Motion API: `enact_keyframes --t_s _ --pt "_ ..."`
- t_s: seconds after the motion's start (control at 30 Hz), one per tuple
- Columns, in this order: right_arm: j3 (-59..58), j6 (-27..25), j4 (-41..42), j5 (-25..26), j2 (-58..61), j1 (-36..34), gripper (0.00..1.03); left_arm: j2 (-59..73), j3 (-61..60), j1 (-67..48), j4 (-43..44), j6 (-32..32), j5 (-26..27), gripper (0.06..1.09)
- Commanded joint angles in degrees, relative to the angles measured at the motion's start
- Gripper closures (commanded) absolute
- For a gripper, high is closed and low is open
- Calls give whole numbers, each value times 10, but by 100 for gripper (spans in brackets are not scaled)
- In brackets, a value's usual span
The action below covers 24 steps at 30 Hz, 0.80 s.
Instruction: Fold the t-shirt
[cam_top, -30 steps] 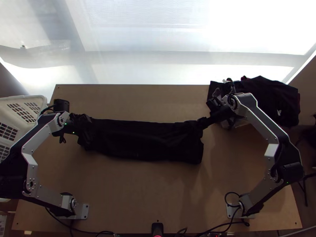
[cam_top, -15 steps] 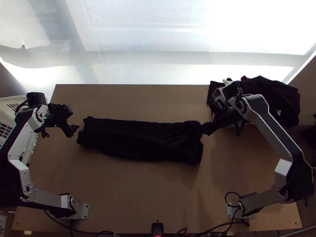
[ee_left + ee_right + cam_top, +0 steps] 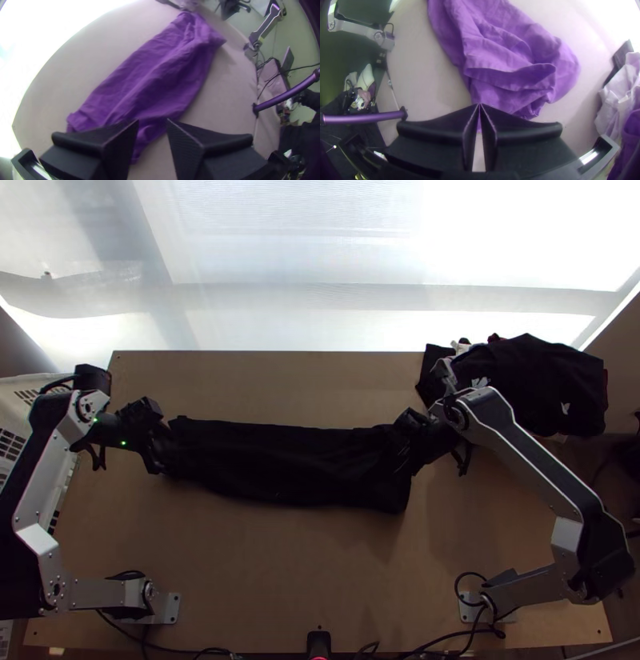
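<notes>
Light wooden counter (image 3: 280, 564), flat, bare along the near side. Dark t-shirt (image 3: 296, 468) lay across its middle as a long narrow strip, folded and wrinkled, with loose creased layers at the right end. Heap of clothes (image 3: 536, 372), mostly dark with some pale cloth, sat at the far right corner. Left arm's base plate (image 3: 170, 609) and right arm's base plate (image 3: 470, 608) stood near the front corners. Thin black cables (image 3: 436, 642) ran along the near edge.

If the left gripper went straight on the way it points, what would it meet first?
Most likely the black t-shirt, at the end nearest the left gripper; how much gap lies between them is hard to judge.
</notes>
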Motion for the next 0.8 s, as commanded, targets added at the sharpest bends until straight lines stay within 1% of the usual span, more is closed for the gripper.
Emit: enact_keyframes --t_s 0.0,0.03,0.13,0.3,0.4,0.5,0.7,0.73,0.77 --pt "-19 -10 4 -74 30 30 100 42 -19 -77 -83 -70 89 100" --pt "-21 -10 4 -87 39 35 100 59 -15 -77 -89 -77 98 105" --pt "-36 -11 19 -92 51 57 100 90 -11 -77 -112 -90 129 105" --pt "-36 -12 28 -94 66 89 100 129 -24 -61 -118 -92 134 105" --pt "-37 -12 37 -98 72 103 100 128 -36 -50 -134 -92 148 105" --pt "-32 -14 43 -104 87 111 100 120 -56 -49 -142 -78 147 105" --pt "-1 -15 64 -105 123 114 100 116 -76 -45 -144 -72 140 102" --pt "6 -15 64 -105 129 113 100 113 -75 -45 -144 -71 128 102" --pt "10 -15 64 -105 132 112 100 105 -76 -47 -140 -68 117 93"
